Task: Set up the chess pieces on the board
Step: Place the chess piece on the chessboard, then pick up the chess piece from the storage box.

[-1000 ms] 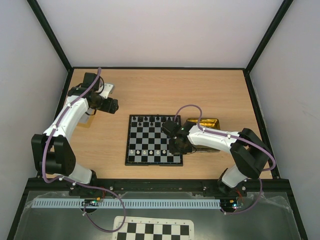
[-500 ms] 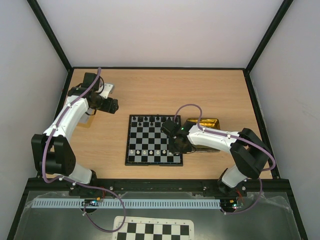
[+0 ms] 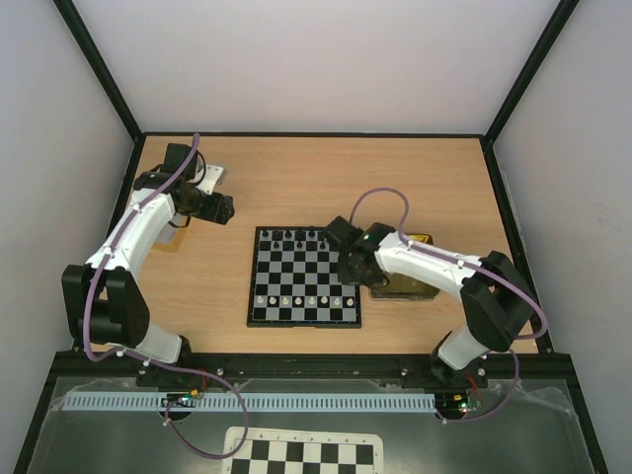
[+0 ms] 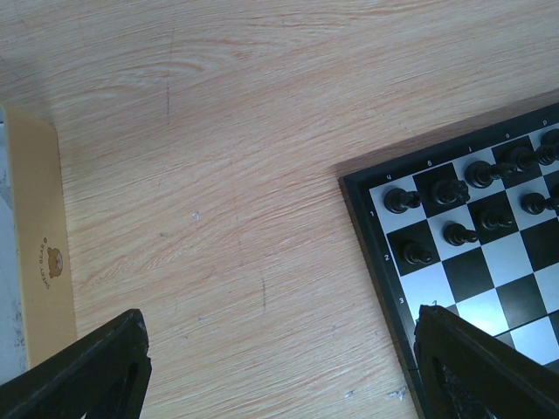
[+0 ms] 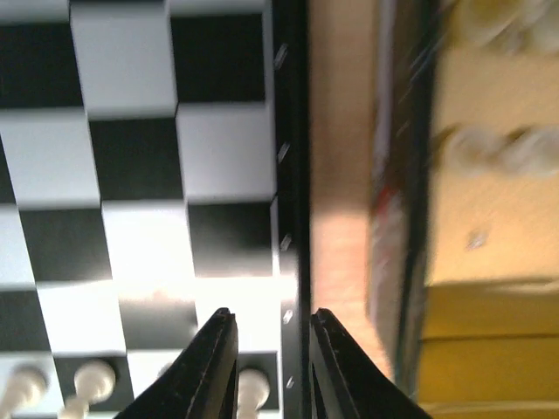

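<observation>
The black-framed board (image 3: 292,271) lies mid-table. Several white chess pieces (image 3: 299,298) stand in its near row, and black pieces line its far rows. My right gripper (image 3: 350,265) hovers over the board's right edge, open a narrow gap and empty. In the right wrist view the gripper (image 5: 271,349) is above the board's frame (image 5: 297,175), with a white piece (image 5: 251,390) below between its fingers and others (image 5: 92,379) to the left. My left gripper (image 3: 223,209) is open and empty over bare wood, left of the board; it is wide open in its wrist view (image 4: 279,375).
The gold tin tray (image 3: 423,240) sits right of the board, partly under my right arm; blurred cream pieces (image 5: 489,148) lie in it. A tan box (image 4: 39,262) lies at the far left, near my left gripper. Black pieces (image 4: 454,234) fill the board's corner.
My right gripper has drawn back from the board's near right corner toward the far side, along the right edge. The left arm has not moved.
</observation>
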